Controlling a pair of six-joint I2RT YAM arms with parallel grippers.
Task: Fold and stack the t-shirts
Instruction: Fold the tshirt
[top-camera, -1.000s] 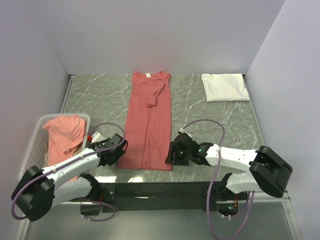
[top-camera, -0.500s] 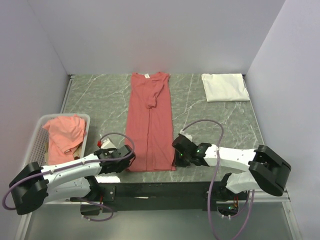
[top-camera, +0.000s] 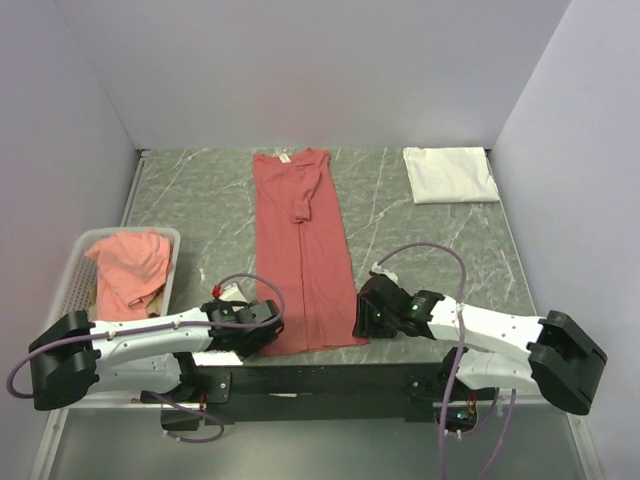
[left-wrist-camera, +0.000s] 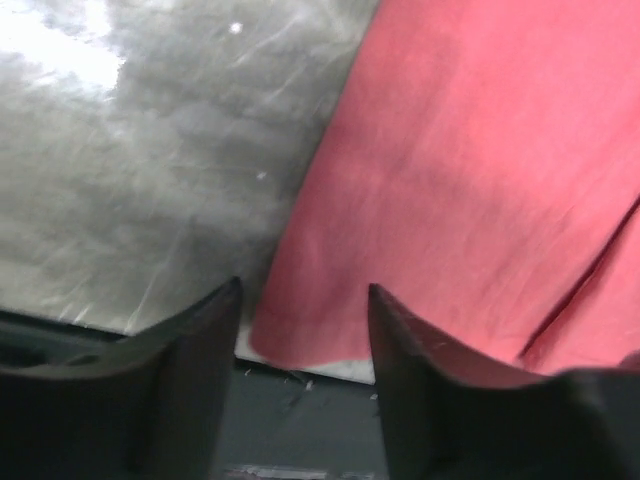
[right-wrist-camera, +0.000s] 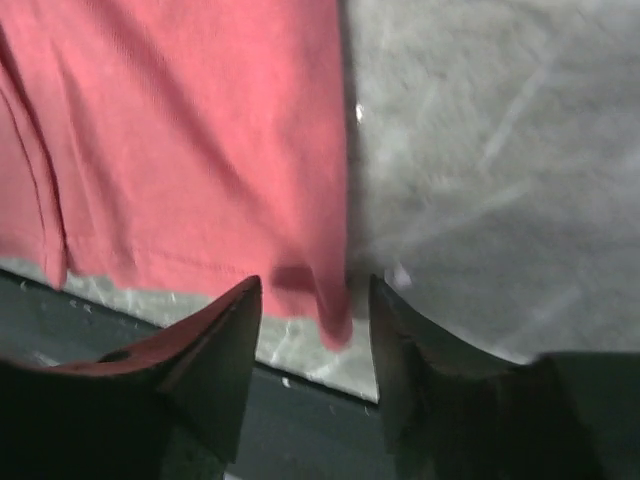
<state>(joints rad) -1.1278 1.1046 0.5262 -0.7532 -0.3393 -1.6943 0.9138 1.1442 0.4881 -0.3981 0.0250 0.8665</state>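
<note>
Down the middle of the grey marbled table (top-camera: 200, 200), a long red shirt (top-camera: 300, 250), folded into a narrow strip. Collar and small white neck label at the far end, hem at the near edge. Slightly skewed: far end leaning left, near end leaning right. One sleeve folded in over the far part, a straight fold line down the centre.

At the near left corner of the hem, the left gripper (top-camera: 270, 335), low over the table. Jaws well apart, nothing pinched. In the wrist view, two dark fingers (left-wrist-camera: 190, 380) on either side of the hem corner, the cloth flat on the table in the gap and beyond it.

At the near right corner of the hem, the right gripper (top-camera: 364, 322), likewise low. Jaws parted, holding nothing. Seen from its own wrist, the hem corner in the gap between the fingers (right-wrist-camera: 200, 370), with a small tongue of cloth out at the table's near edge.

In the far right corner, well apart from the red one, a white shirt (top-camera: 450, 174), folded to a neat rectangle and lying flat.

On the left side, toward the near edge, a white mesh basket (top-camera: 68, 285) with a crumpled salmon shirt (top-camera: 130, 265) heaped inside.
</note>
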